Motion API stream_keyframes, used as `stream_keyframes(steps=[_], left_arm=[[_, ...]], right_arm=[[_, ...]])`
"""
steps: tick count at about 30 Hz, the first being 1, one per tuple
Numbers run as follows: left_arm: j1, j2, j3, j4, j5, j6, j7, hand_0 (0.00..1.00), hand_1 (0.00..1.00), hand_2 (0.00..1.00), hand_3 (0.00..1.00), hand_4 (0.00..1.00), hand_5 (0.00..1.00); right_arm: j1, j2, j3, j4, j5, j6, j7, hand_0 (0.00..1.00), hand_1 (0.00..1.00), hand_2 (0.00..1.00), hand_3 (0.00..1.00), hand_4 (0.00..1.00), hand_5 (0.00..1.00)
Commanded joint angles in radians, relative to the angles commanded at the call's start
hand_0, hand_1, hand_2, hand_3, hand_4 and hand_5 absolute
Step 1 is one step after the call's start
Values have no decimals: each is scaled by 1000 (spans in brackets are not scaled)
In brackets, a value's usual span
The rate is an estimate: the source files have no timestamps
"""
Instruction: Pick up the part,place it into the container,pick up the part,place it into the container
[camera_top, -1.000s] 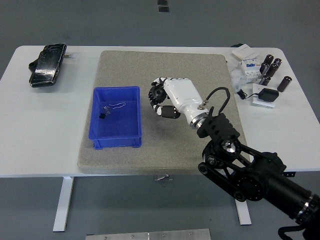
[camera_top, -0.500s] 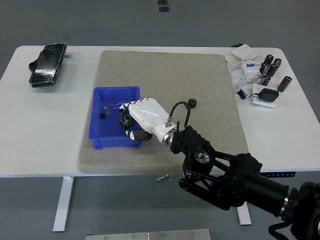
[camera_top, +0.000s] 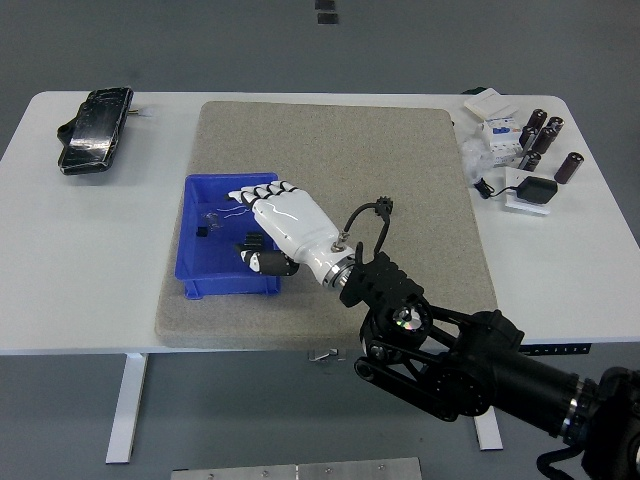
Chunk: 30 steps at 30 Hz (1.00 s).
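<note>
Reaching from the lower right, the right hand (camera_top: 272, 222) hovers over the blue container (camera_top: 230, 236), fingers spread and empty. A dark part (camera_top: 250, 241) beneath its palm is mostly hidden.

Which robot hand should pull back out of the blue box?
The right hand. It is over the blue container with fingers spread, and the black part sits beneath it. No left hand shows.
</note>
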Motion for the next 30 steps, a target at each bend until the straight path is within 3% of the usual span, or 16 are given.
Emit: stream_keyframes(steps=[1, 4, 6, 7, 10, 21, 30], left_arm=[[0, 0, 0, 0, 0, 0, 0, 636, 608, 573, 588, 662, 149], [1, -1, 2, 0, -2, 0, -1, 636, 608, 573, 588, 662, 149], [1, -1, 3, 0, -3, 0, 0, 636, 608, 573, 588, 662, 149], [1, -1, 4, 0, -4, 0, 0, 636, 608, 573, 589, 663, 149], [0, -1, 2, 0, -2, 0, 1, 636, 608, 573, 589, 663, 149], [-4, -2, 2, 0, 5, -2, -2, 636, 608, 572, 584, 660, 150], [-1, -5, 10, 0, 2, -3, -3, 636, 608, 572, 585, 654, 159]], right_arm=[[-6, 0, 20, -3, 18, -18, 10, 837, 818, 826, 827, 658, 317], [-11, 0, 91, -46, 49, -59, 23, 837, 818, 826, 827, 658, 317], [0, 0, 141, -92, 60, -66, 22, 837, 818, 826, 827, 658, 317], [7, 0, 164, -117, 64, -65, 21, 776, 764, 796, 795, 663, 317], [22, 0, 208, -184, 71, -53, 18, 776, 764, 796, 795, 663, 317], [14, 0, 216, -423, 89, -26, 58, 728, 731, 784, 774, 665, 316], [25, -6, 233, -489, 64, -4, 73, 725, 724, 770, 755, 665, 313]])
